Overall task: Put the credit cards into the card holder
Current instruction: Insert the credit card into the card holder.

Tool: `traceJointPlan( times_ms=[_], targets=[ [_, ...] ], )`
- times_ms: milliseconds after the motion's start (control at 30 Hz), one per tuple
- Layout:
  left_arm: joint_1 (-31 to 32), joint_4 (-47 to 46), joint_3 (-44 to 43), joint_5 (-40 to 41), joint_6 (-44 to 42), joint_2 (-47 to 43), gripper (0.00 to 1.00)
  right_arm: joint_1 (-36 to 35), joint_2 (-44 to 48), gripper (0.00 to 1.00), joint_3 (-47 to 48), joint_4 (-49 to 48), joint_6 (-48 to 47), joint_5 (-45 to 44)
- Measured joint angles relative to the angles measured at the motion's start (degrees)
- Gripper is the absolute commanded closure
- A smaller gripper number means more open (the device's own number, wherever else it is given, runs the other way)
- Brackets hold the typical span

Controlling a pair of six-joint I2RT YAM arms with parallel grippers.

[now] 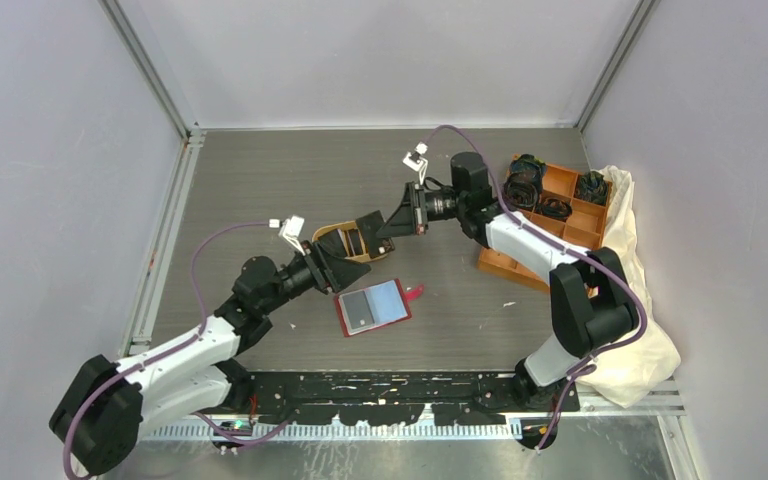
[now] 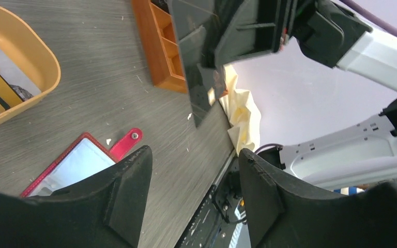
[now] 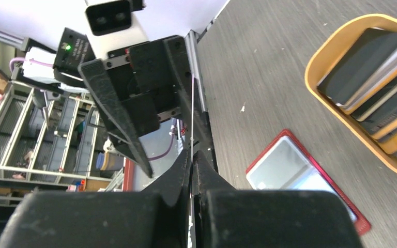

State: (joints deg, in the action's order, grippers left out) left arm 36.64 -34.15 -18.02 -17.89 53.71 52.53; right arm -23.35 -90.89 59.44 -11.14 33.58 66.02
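Grey wood-grain table [image 1: 260,180] fills the overhead view, closed in by pale walls [image 1: 380,60]. At its middle we see both arms meeting over an orange oval tray [image 2: 46,57].

The right gripper [image 3: 192,155] is clamped on one black card [image 2: 196,88]. From its own camera we see that card edge-on, as a thin pale line between the closed fingers. In the left wrist view the card hangs tilted at top centre, above the table and touching nothing else.

The left gripper [image 2: 194,155] faces it with its jaws spread and nothing between them. In that view the card sits above the gap, not inside it.

More cards [image 3: 372,67] lie stacked in the tray, mostly dark, at the upper right of the right wrist view.

The wallet [image 1: 373,306] lies open and flat just below the grippers, near the middle of the overhead view. Its pale lining faces up and its red tab [image 2: 129,139] sticks out to the right. We see a dark card in its left half.

At the upper right of the overhead view stands an orange compartment box [image 1: 570,215] holding black coiled bands [image 1: 525,185]. A crumpled whitish cloth [image 1: 645,330] lies along the right edge beside it.
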Motion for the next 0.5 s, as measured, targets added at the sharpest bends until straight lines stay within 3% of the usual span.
traceJointPlan(
  times_ms=[267, 333, 400, 500],
  targets=[
    [0.07, -7.78, -0.57, 0.96, 2.93, 6.95, 0.55, -3.41, 0.0, 0.95, -0.02, -1.75, 0.46, 1.88],
    [0.09, -9.55, -0.66, 0.94, 3.32, 7.52, 0.7, -4.0, 0.0, 0.94, -0.02, -1.75, 0.46, 2.19],
    [0.11, -10.49, -0.74, 0.83, 3.76, 7.65, 0.95, -4.37, 0.0, 0.92, -0.04, -1.75, 0.44, 2.38],
    [0.11, -11.98, -0.79, 0.09, 4.2, 7.65, 1.0, -4.63, 0.0, 0.87, -0.04, -1.66, -0.24, 2.54]
  ],
)
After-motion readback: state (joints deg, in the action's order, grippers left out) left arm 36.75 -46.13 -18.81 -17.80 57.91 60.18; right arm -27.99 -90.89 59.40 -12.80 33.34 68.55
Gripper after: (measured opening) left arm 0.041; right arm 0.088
